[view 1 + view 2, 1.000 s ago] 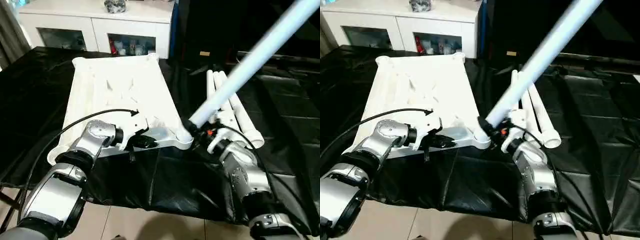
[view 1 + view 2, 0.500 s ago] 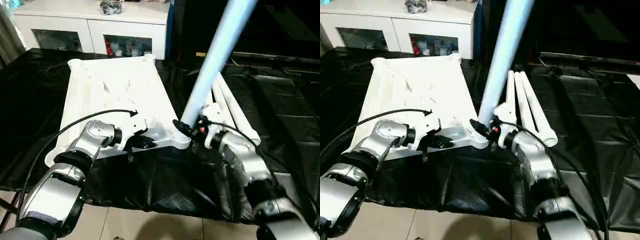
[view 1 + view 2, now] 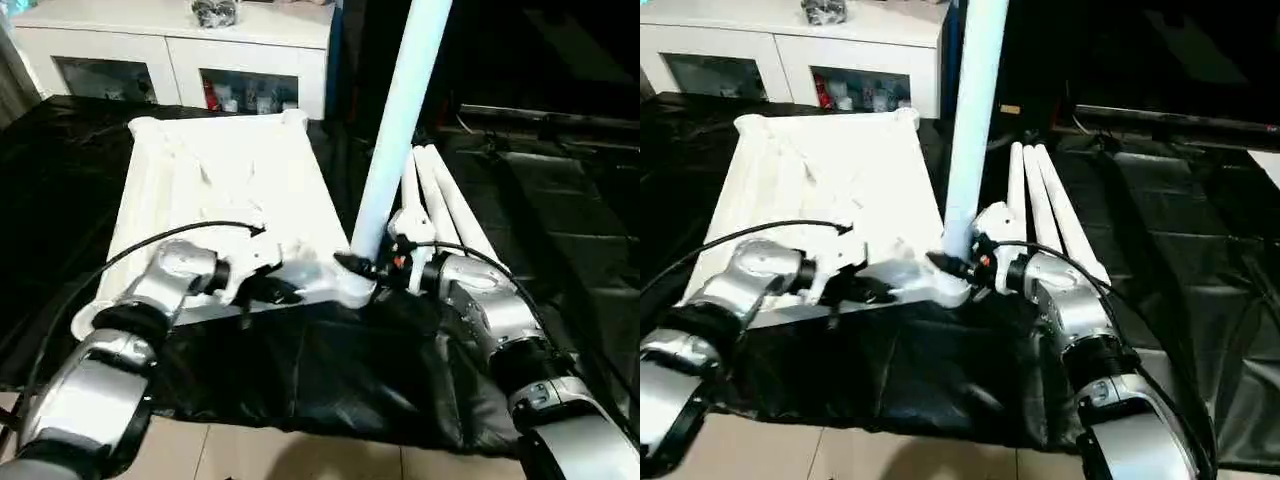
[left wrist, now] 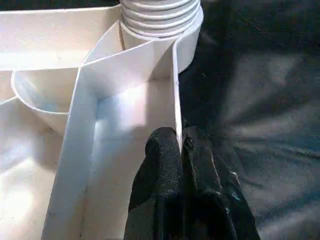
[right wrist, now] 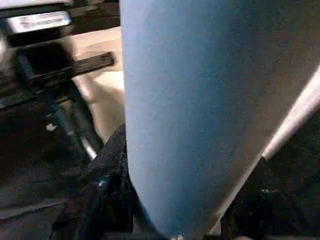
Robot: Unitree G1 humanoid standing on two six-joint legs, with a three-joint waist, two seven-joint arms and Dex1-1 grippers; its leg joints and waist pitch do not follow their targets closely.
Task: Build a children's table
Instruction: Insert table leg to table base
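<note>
The white tabletop [image 3: 220, 190] lies upside down on black sheeting, its ribs and raised rim facing up. My left gripper [image 3: 278, 292] is shut on the near rim [image 4: 176, 90], just beside the near right corner socket [image 3: 352, 290]. My right gripper [image 3: 368, 268] is shut on the lower part of a white tube leg [image 3: 400, 120]. That leg stands almost upright, with its ribbed end [image 4: 160, 15] sitting in the corner socket. Three more legs [image 3: 440, 205] lie side by side on the sheeting to the right of the tabletop.
Black sheeting [image 3: 330, 370] covers the whole work surface and hangs over its near edge, above a tiled floor [image 3: 300, 460]. A white cabinet [image 3: 180, 50] with glass doors stands behind the tabletop. A cable [image 3: 150, 250] runs along my left forearm.
The leg in my right gripper has swung from leaning far to the right to almost upright over the corner socket. My left gripper has kept its hold on the rim.
</note>
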